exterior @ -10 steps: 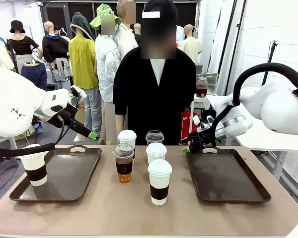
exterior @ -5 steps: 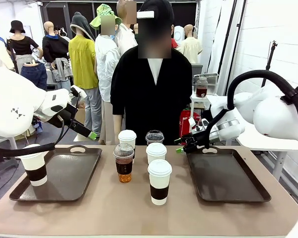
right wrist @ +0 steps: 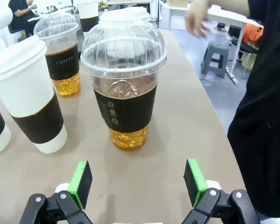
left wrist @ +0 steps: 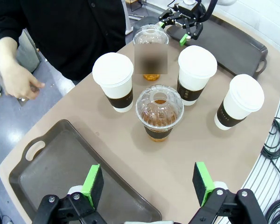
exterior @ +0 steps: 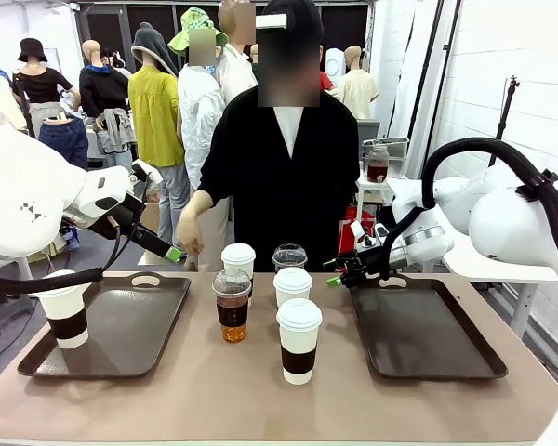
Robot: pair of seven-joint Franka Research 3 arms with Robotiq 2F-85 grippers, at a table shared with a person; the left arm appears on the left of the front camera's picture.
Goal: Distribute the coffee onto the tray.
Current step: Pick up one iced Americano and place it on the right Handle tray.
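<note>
Five coffee cups stand mid-table: a white cup and a clear domed cup at the back, an amber clear cup, and two more white cups nearer me. Another white cup stands on the left tray. My right gripper is open, low beside the back clear cup, which stands just ahead of its pads. My left gripper hangs open above the left tray's far edge, looking down on the cups.
The right tray is bare. A person in black stands at the far edge, one hand raised near my left gripper. The table's front strip has room.
My right gripper has slid left from the right tray's far corner towards the back clear cup. The person's arm has swung out to the left. My left arm has not moved.
</note>
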